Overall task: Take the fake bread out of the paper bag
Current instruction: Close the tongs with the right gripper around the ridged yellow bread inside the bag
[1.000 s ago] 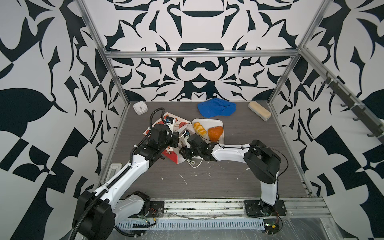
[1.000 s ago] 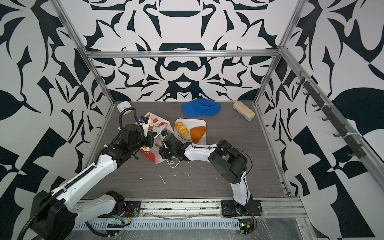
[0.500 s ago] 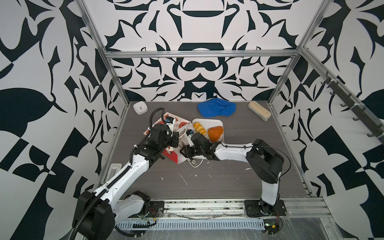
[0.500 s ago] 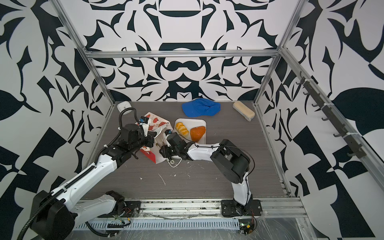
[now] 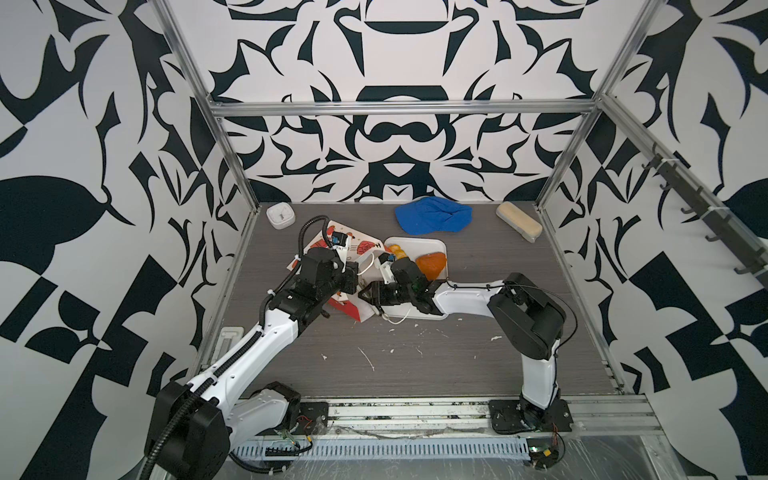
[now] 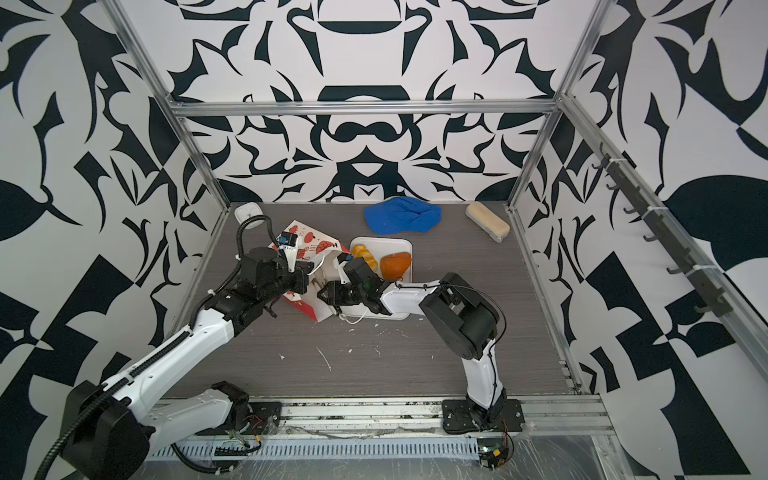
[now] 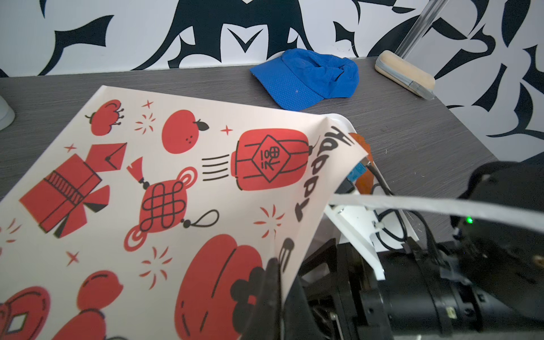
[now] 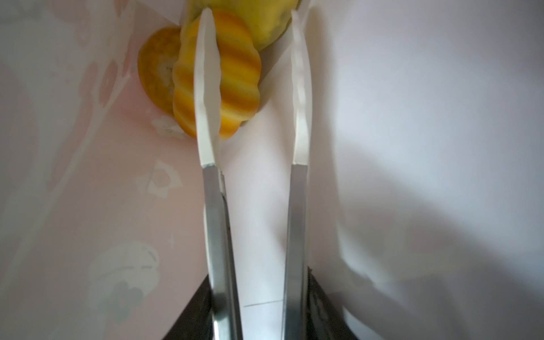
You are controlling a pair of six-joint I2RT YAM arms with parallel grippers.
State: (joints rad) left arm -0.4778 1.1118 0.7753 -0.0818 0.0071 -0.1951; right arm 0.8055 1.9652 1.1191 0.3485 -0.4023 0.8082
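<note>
One paper bag [image 5: 360,246] lies on its side on the counter [image 5: 415,374], its mouth toward the one white tray [image 5: 420,244] just beside it. Five pieces of fake bread show in all. Two lie on the tray: a golden braided loaf [image 6: 364,256] and a brown triangular pastry [image 6: 396,266]. Three sit deep inside the bag, seen only from the right wrist: a striped yellow croissant [image 8: 238,73], a ring doughnut [image 8: 154,79] half hidden behind it, and a second yellow croissant [image 8: 265,23] cut off by the picture's edge. The left pincer [image 7: 275,282] is pinched tight on the bag's rim, holding the printed side up; both dark fingers show, blurred. The right pincer [image 8: 251,35] reaches into the mouth with two long white-tipped tines at a middling gap; one tine crosses the striped croissant and the cut-off croissant lies at the tips, but I cannot tell whether anything is gripped. In both top views the tines are hidden by the bag. Along the back of the counter lie one blue cap [image 5: 432,218], one beige block [image 5: 518,221] and one small white box [image 5: 280,216] whose face is too small to read
</note>
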